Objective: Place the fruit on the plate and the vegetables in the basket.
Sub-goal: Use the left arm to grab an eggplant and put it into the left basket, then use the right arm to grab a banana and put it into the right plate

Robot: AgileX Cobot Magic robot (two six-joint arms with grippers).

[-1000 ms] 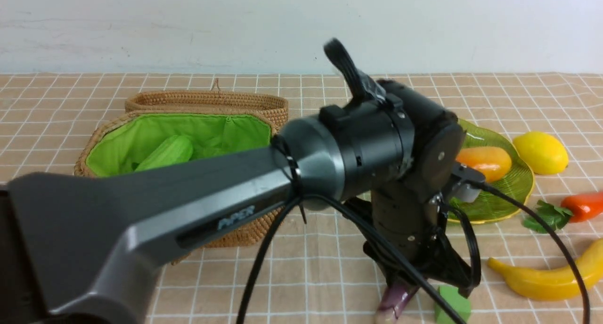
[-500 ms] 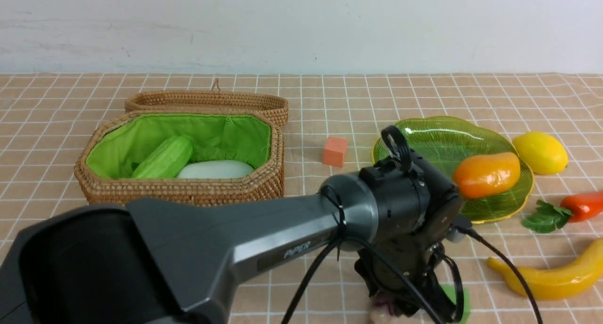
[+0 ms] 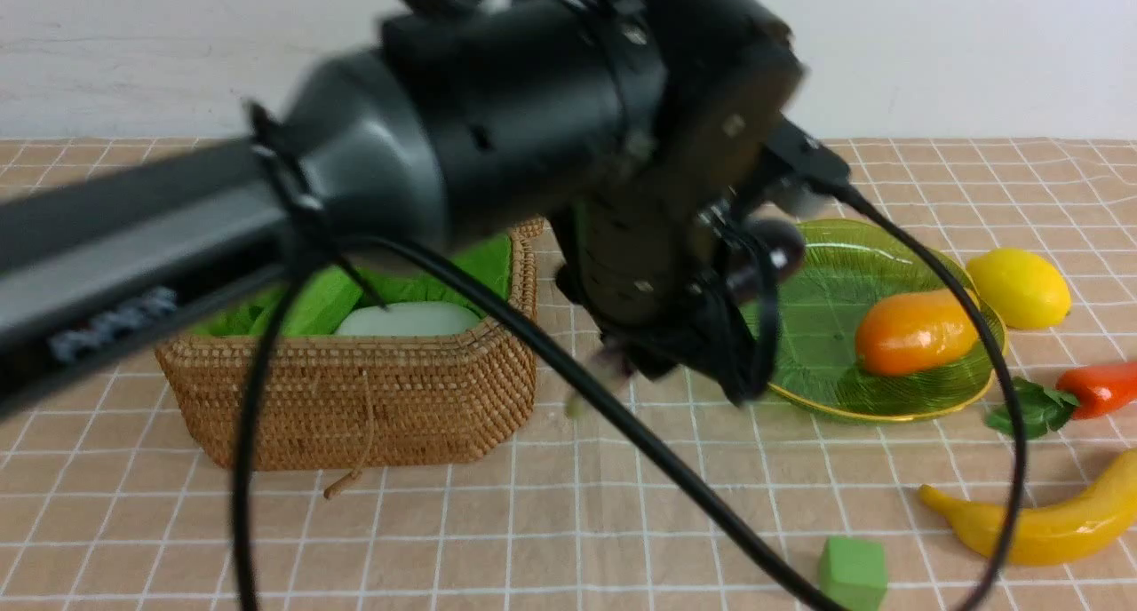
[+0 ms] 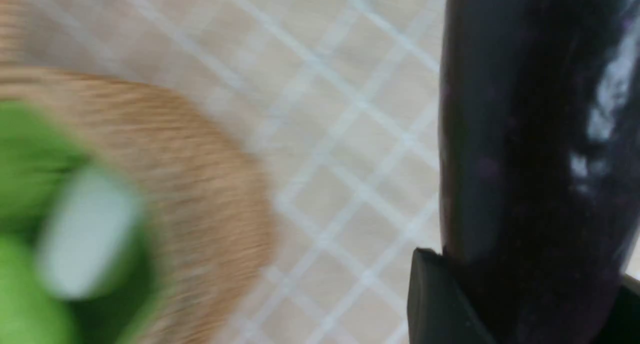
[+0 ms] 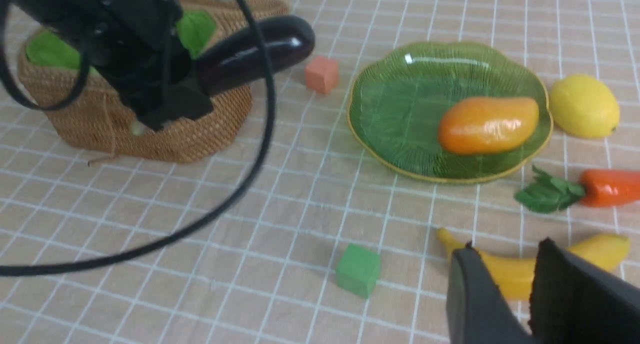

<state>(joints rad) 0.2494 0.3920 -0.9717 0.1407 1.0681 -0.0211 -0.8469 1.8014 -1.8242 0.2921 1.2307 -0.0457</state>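
My left gripper [image 3: 684, 358] is shut on the dark purple eggplant [image 3: 775, 247], held level in the air between the basket [image 3: 355, 398] and the plate [image 3: 826, 273]. In the left wrist view the eggplant [image 4: 525, 134] fills the jaws. The white radish [image 3: 404, 318] lies in the green-lined basket. An orange mango [image 3: 915, 331] rests on the plate. The lemon [image 3: 1019, 288], red-orange carrot [image 3: 1097, 387] and banana [image 3: 1039, 527] lie on the cloth to the right. My right gripper [image 5: 507, 249] hovers high in the air, short of the banana [image 5: 505, 274], open by a narrow gap and empty.
A small green cube [image 3: 853, 573] sits near the front edge, left of the banana. An orange cube [image 5: 321, 74] sits between basket and plate. The left arm and its black cable [image 3: 622, 424] block much of the front view.
My left arm has lifted the eggplant off the cloth near the green cube and swung it up and left toward the basket. The right gripper has barely moved.
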